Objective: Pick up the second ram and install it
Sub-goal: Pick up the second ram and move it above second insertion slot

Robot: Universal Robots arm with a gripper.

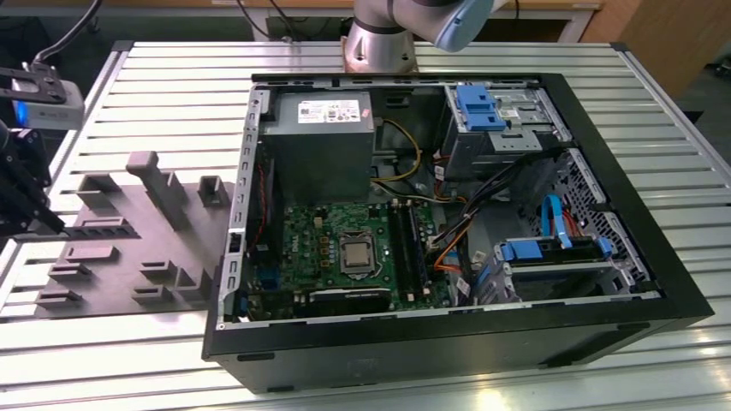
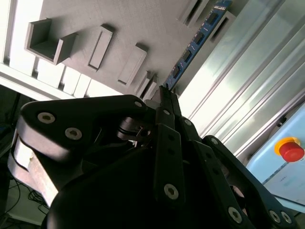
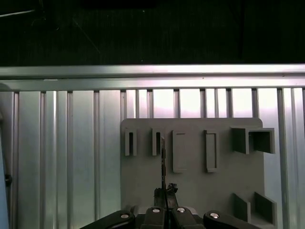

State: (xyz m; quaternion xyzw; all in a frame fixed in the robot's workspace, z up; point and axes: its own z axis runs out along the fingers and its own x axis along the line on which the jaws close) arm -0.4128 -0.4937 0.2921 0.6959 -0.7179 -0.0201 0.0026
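Pinching the ram near its middle, the claw is clamped tight on it, over the grey rack on the bench.

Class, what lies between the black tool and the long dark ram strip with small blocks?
Nothing: in the second wrist view the black tool grips the dark ram strip near its middle.

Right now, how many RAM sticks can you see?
1. The RAM stick is clamped in the gripper, at the grey fixture plate. In the exterior view another may sit in the motherboard slots, but I cannot tell.
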